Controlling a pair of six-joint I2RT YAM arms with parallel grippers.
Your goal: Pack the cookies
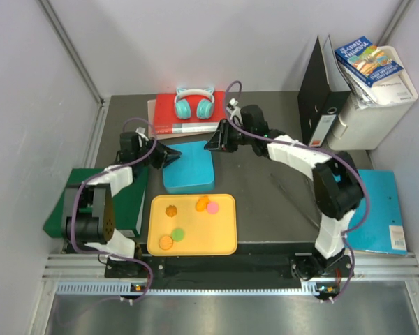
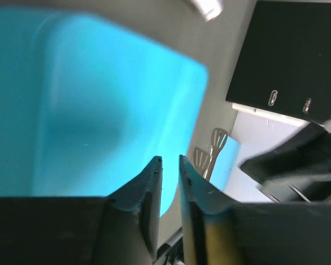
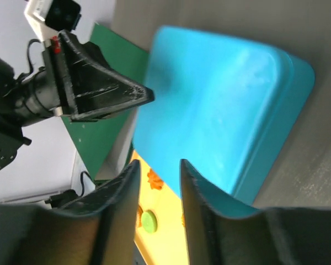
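Several cookies lie on the yellow tray (image 1: 223, 241): a scalloped orange one (image 1: 171, 210), an orange one (image 1: 202, 205) touching a pink one (image 1: 212, 208), a green one (image 1: 177, 234) and another orange one (image 1: 166, 242). Behind the tray sits a blue box (image 1: 188, 171) with its lid on. My left gripper (image 1: 176, 155) (image 2: 169, 159) hovers at the box's far left corner, jaws a narrow slit apart and empty. My right gripper (image 1: 209, 144) (image 3: 159, 163) is at the far right corner, open and empty. The right wrist view shows the box (image 3: 220, 110), the green cookie (image 3: 149, 221) and the scalloped cookie (image 3: 154, 179).
A red book (image 1: 169, 112) with teal headphones (image 1: 194, 103) lies at the back. A black binder (image 1: 320, 94) and a white bin (image 1: 373, 105) holding books stand back right. A green folder (image 1: 63, 202) lies left, a blue folder (image 1: 380, 216) right.
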